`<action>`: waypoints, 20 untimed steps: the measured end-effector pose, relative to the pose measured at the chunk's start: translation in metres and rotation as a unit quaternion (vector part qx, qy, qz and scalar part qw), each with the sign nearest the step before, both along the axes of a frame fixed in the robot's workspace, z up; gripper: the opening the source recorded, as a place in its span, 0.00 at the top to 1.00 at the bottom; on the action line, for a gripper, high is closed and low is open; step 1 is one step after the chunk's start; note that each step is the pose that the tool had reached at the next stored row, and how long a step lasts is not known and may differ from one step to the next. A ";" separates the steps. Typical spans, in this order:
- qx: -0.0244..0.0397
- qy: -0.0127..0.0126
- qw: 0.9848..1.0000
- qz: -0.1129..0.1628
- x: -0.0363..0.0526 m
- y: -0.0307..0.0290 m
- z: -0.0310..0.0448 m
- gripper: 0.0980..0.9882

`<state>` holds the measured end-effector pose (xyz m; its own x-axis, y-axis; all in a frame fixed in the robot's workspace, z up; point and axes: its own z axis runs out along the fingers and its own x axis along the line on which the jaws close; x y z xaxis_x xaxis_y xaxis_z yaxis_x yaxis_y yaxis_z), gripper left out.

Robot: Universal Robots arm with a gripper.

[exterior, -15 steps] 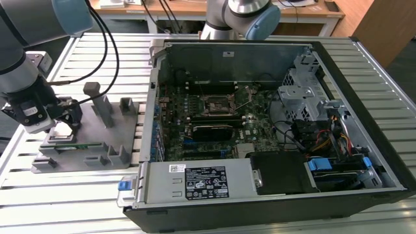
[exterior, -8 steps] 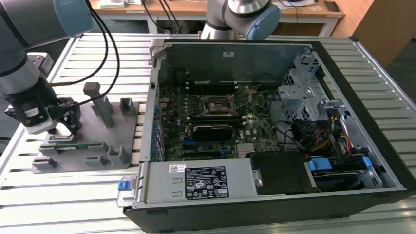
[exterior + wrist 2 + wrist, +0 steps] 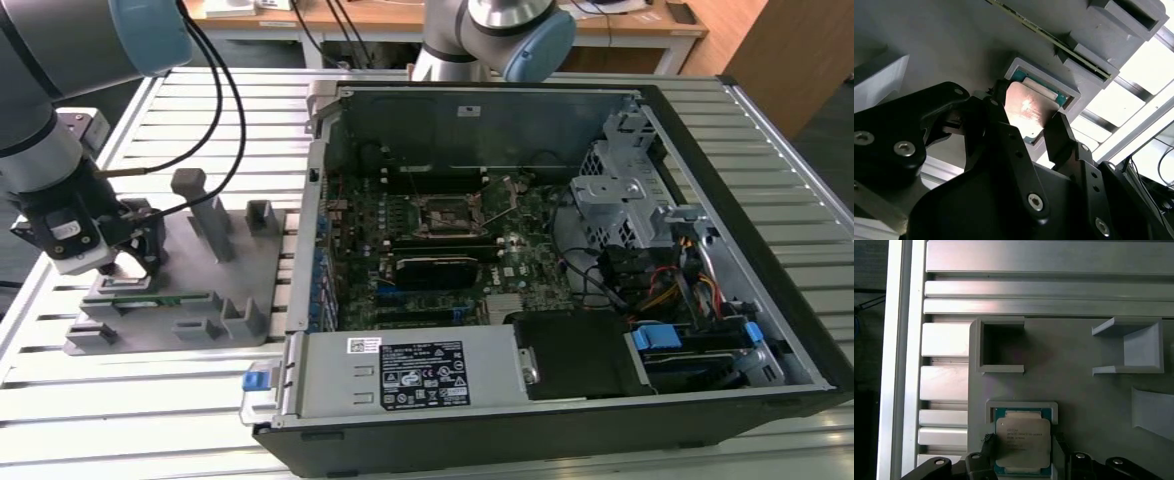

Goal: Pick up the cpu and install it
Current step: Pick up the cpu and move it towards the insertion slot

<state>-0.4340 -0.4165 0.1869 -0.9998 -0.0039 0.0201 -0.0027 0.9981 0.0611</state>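
cpu [image 3: 1022,440] seated in grey tray [image 3: 1079,405] pocket, gripper [image 3: 1023,444] low over it, jaws parted either side, holding nothing

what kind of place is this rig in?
Likely a robotics lab bench for PC assembly: an open computer case on a slatted aluminium table, a grey fixture holding the cpu, wooden desks behind.

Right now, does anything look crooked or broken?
Nothing stands out. The flat square silvery-grey cpu lies straight in its pocket on the grey plastic holder, and the black gripper straddles it.
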 end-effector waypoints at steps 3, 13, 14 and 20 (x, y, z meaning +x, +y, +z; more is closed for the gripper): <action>0.000 0.000 1.000 0.000 0.0000 0.0000 0.0000 0.48; 0.000 0.000 1.000 -0.001 -0.0031 0.0046 -0.0008 0.40; 0.000 0.000 1.000 -0.001 -0.0034 0.0046 -0.0010 0.40; -0.001 0.000 1.000 -0.001 -0.0036 0.0048 -0.0027 0.48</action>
